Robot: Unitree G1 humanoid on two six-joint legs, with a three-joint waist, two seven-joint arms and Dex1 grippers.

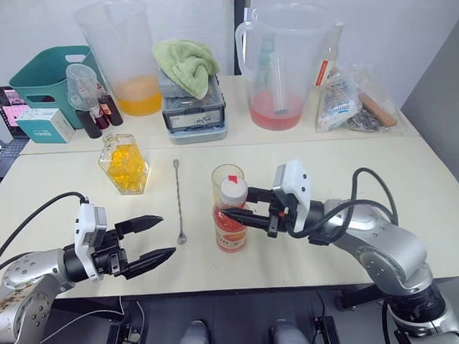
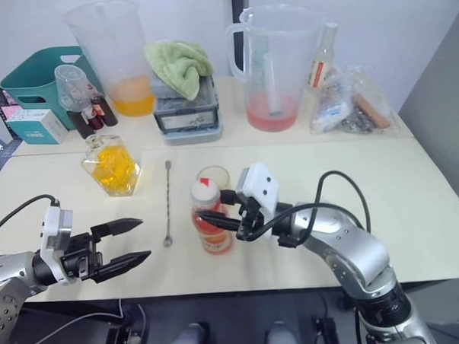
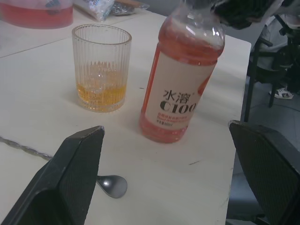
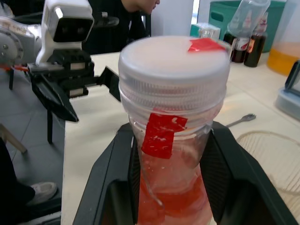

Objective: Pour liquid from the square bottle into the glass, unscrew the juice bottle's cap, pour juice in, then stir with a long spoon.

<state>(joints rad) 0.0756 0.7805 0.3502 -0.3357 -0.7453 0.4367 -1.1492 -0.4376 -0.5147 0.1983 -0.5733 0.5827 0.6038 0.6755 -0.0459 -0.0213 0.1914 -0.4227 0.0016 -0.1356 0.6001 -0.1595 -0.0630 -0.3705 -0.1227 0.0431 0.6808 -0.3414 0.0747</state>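
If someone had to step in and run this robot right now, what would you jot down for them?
Right gripper: shut on the juice bottle just below its cap, bottle upright on the table.
Left gripper: open, holding nothing, hovering over the table's near edge.
Glass: just behind the bottle, a little orange liquid already in it.
Square bottle: standing farther back to the left.
Long spoon: lying flat between square bottle and glass.
Done: first pour, it seems.
Left: unscrew cap, pour juice, stir.
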